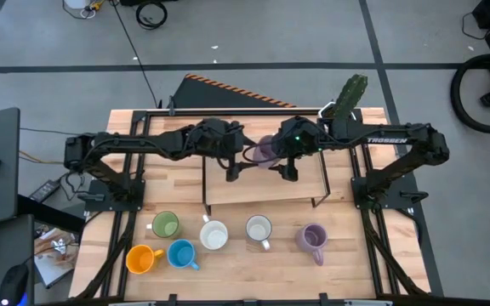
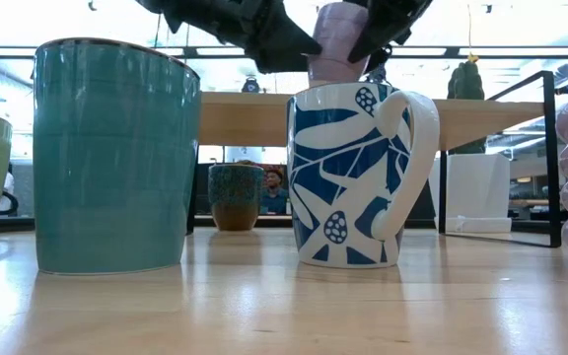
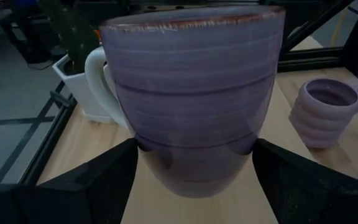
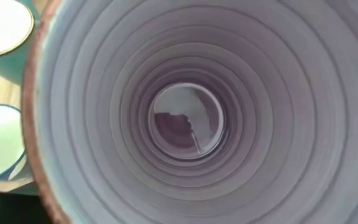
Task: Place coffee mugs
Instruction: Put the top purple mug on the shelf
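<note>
Purple mug [image 1: 266,151] up in air above shelf [image 1: 262,189], between both claws, over table [image 1: 245,263]. Mug stands upright, handle off to side. Left claw [image 1: 233,172] wide, one finger on each side of mug, maybe holding. Right claw [image 1: 289,172] wide too, looks straight down into mug mouth. Both arms close. Six more mugs wait on front table.
</note>
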Available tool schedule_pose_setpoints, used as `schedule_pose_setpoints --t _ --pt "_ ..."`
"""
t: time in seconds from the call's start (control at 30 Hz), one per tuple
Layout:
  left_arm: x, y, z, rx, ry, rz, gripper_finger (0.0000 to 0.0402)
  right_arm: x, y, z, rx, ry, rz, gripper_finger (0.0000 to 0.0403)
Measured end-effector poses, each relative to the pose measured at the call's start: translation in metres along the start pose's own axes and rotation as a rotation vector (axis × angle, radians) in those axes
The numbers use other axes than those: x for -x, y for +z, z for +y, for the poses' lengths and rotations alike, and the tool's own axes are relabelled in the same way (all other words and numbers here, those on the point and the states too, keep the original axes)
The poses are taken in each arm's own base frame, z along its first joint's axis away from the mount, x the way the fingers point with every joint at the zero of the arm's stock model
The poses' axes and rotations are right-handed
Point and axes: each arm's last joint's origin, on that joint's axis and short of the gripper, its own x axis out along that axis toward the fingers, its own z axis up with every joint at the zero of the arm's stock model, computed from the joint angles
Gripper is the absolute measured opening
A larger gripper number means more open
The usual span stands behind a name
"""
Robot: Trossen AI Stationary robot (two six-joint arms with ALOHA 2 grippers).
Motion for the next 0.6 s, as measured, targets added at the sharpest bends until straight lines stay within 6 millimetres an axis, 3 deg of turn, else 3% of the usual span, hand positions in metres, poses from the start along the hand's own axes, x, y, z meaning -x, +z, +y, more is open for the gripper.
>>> schedule_pose_setpoints --t 0.23,0.6 --pt "-0.020 0.005 0.003 -0.005 -0.029 -0.015 0.0315 0.014 -0.008 0.002 -0.047 -0.010 0.060 0.0389" --pt "-0.061 -0.002 0.006 -0.005 -0.039 -0.049 0.0315 0.022 -0.025 0.002 -0.124 -0.048 0.223 0.0389"
